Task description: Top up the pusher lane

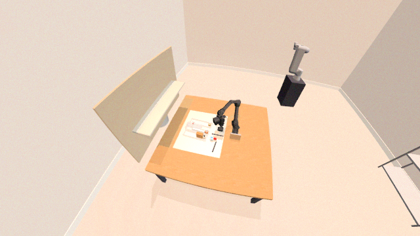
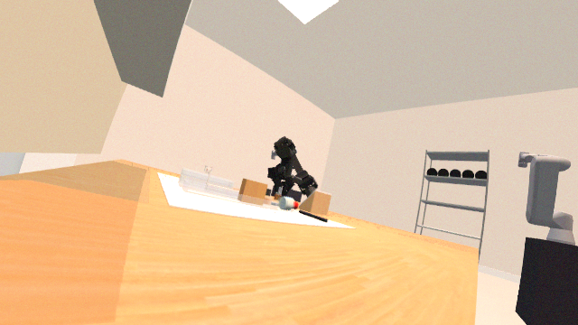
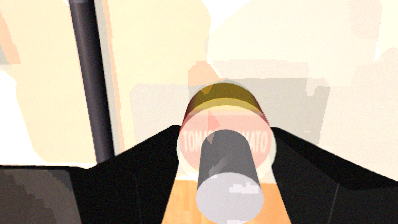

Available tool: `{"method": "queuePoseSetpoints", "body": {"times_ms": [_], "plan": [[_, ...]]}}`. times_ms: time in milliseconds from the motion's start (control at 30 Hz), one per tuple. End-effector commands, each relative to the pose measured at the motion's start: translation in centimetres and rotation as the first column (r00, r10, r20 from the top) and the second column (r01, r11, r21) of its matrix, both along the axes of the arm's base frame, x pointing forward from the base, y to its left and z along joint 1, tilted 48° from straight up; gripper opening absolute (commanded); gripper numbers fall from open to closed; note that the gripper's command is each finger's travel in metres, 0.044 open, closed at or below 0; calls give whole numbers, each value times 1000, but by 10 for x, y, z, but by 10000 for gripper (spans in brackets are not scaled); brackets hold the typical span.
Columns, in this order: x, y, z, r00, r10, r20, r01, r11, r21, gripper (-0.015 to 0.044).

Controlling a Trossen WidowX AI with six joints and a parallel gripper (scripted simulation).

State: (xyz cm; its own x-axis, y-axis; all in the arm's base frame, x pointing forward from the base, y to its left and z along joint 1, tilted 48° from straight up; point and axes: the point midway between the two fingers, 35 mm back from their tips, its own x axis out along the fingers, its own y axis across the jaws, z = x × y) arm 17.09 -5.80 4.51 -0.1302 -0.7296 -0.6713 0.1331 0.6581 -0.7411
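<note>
My gripper is shut on a jar with a pink-red TOMATO label and a gold-brown band at its far end. Its two black fingers press on the jar's sides. A dark grey cylinder with a pale end stands out from the jar's near face in the wrist view. The clear lanes stand on the white mat, away from the gripper. Small jars show at the lanes' near ends. The pusher plate and the jar in the sprung lane are too small to make out.
A brown block stands by the lanes. A white jar with a red end lies on the white mat. One black rod lies beside the gripper, another black rod farther off.
</note>
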Motion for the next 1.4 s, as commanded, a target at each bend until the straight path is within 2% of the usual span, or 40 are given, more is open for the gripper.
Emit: {"method": "queuePoseSetpoints", "body": {"times_ms": [0, 500, 633, 1367], "plan": [[8, 14, 10, 1000, -1, 9, 1, 1000, 9, 0], [18, 69, 56, 1000, -4, 6, 4, 1000, 4, 0], [18, 71, 59, 1000, -4, 6, 4, 1000, 3, 0], [101, 68, -1, 998, -38, 52, 38, 999, 4, 0]]}}
